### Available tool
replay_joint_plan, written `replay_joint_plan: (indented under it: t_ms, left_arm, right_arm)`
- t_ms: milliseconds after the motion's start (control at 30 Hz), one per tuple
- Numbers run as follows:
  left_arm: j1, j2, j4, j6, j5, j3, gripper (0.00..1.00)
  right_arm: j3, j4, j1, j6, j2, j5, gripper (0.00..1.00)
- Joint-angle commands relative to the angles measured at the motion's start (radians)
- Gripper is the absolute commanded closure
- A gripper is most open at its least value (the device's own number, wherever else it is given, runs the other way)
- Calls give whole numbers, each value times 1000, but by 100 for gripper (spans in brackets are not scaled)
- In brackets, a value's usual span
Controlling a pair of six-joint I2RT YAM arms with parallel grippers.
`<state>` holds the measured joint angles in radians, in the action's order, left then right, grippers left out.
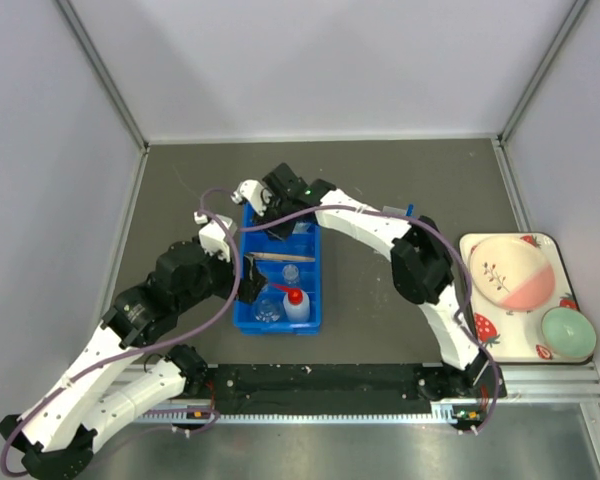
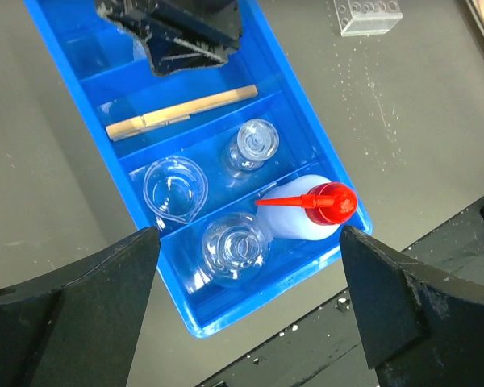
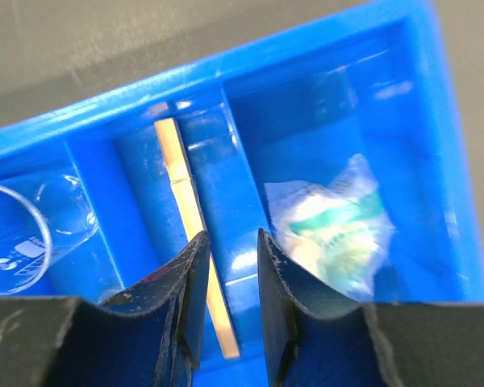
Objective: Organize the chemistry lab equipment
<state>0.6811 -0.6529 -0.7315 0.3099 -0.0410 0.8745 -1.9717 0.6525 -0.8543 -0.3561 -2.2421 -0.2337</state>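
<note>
Right pincer (image 3: 231, 238), fingers narrowly apart and empty, hangs over blue bin (image 3: 436, 97). Crinkled packet (image 3: 335, 222) lies in its end compartment, right of frame; drop-off looks done. Left pincer (image 2: 247, 235) wide apart, idle. Likely next: fetch tube rack (image 2: 369, 14), upper right on counter (image 2: 436, 121).

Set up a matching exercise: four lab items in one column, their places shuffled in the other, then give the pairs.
Items
1. wooden clamp
2. squeeze bottle
3. tube rack
4. beaker

Places
A. on the table, outside the blue bin
B. end compartment, beside the round flask
C. compartment shared with the small flask
D. alone in its compartment

Pairs: 1-D, 2-B, 3-A, 4-C
</note>
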Motion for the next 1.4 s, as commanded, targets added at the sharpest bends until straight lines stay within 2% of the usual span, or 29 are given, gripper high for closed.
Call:
replay_joint_plan:
  t_ms: [0, 167, 233, 267, 367, 433, 500, 533, 567, 600, 633, 667, 800, 1000, 1367]
  left_arm:
    - [-5, 6, 1, -31, -14, 64, 1]
    - [-5, -1, -20, -35, -39, 96, 1]
    - [-5, -4, -22, -35, -46, 107, 1]
    - [-5, -5, -19, -35, -46, 109, 1]
    - [-6, -4, 3, -29, -43, 115, 1]
    - [-5, -2, 29, -29, -52, 116, 1]
    - [-6, -1, 52, -29, -63, 119, 1]
    - [-6, -2, 63, -29, -85, 119, 1]
    - [-6, -2, 69, -26, -100, 119, 1]
    - [-6, -4, 86, -26, -108, 121, 1]
    - [-5, -13, 93, -29, -112, 121, 1]
    - [-5, -19, 102, -26, -132, 124, 1]
    - [-5, -50, 139, -15, -138, 121, 1]
    - [-5, -85, 187, -28, -157, 132, 1]
    - [-6, -1, 181, -63, -332, 150, 1]
  right_arm:
    - [-42, -40, 4, 31, 188, 63, 70]
    - [-6, -45, 3, 77, 306, 161, 68]
    - [31, -54, 6, 103, 381, 230, 61]
    - [45, -56, 9, 147, 409, 285, 49]
    - [131, -68, 50, 222, 525, 350, 42]
    - [229, -79, 81, 255, 640, 352, 41]
    - [342, -109, 119, 296, 731, 372, 35]
    - [377, -117, 127, 308, 812, 426, 31]
    - [410, -122, 138, 330, 856, 466, 18]
    - [468, -122, 138, 341, 893, 521, 11]
    - [494, -122, 139, 348, 927, 657, 6]
    - [520, -120, 139, 374, 1002, 724, 1]
    - [664, -102, 139, 404, 1185, 867, 1]
    - [770, -35, 139, 477, 1367, 925, 1]
    - [803, 79, 139, 608, 1403, 964, 1]
